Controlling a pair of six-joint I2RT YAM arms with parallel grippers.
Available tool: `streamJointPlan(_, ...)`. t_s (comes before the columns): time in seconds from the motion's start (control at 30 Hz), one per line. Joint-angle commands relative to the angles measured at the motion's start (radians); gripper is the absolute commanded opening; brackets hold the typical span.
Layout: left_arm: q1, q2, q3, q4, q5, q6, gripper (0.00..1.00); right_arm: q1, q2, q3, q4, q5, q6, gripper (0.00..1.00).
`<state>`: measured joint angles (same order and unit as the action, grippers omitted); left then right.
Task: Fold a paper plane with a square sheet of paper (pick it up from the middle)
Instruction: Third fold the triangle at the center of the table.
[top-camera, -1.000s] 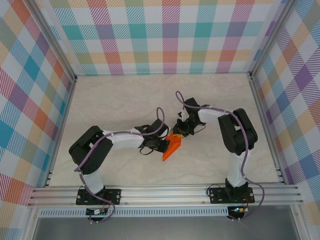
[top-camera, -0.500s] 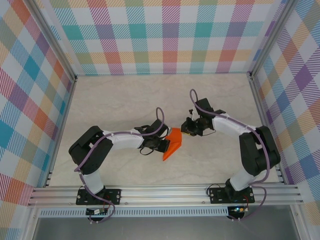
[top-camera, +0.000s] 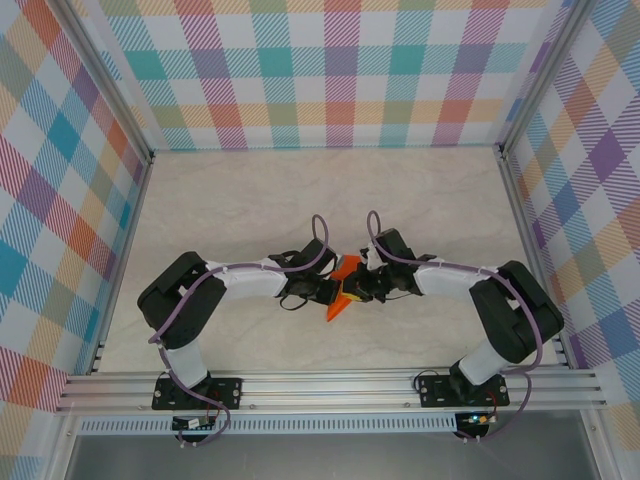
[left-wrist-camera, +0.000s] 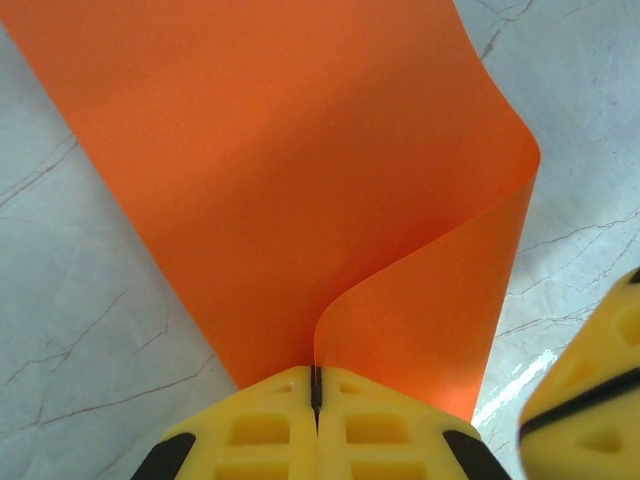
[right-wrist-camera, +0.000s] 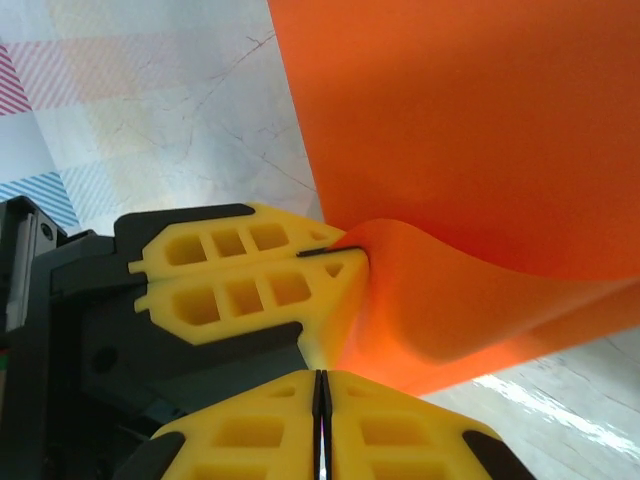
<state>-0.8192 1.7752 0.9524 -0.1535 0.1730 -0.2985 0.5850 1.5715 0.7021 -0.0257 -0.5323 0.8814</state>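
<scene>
The orange sheet of paper (top-camera: 345, 283) lies mid-table, folded over and curling up between the two grippers. My left gripper (top-camera: 328, 292) is shut on the sheet's left edge; in the left wrist view the yellow fingertips (left-wrist-camera: 270, 425) pinch the paper (left-wrist-camera: 290, 170) where it loops over itself. My right gripper (top-camera: 362, 287) sits against the sheet's right side. In the right wrist view that gripper (right-wrist-camera: 320, 378) is shut with nothing seen between its pads, just under the bulging paper (right-wrist-camera: 470, 130). The left gripper (right-wrist-camera: 335, 252) shows there clamping the fold.
The pale marble table (top-camera: 250, 200) is walled by checked panels (top-camera: 330, 70). An aluminium rail (top-camera: 330, 385) runs along the near edge by the arm bases. A right fingertip (left-wrist-camera: 590, 390) crowds the lower right of the left wrist view.
The right gripper drew away to the right of the paper half a second ago and has now come back down-left against it. The left gripper stayed clamped on the sheet.
</scene>
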Motion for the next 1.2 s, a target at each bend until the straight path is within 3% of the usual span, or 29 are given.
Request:
streamJointPlan(0.0,0.012,0.013,-0.026,-0.032,0.007,-0.002,0.00,0.016,0.038,0.011,0.046,-0.001,0.037,0.11)
streamJointPlan(0.77,0.011,0.037,-0.016,-0.049,0.022,0.015,0.00,0.016,0.109,-0.026,-0.080,0.096,-0.015,0.11)
streamJointPlan(1.17,0.011,0.026,-0.023,-0.048,0.028,0.015,0.00,0.000,0.017,0.047,-0.085,0.090,-0.038,0.13)
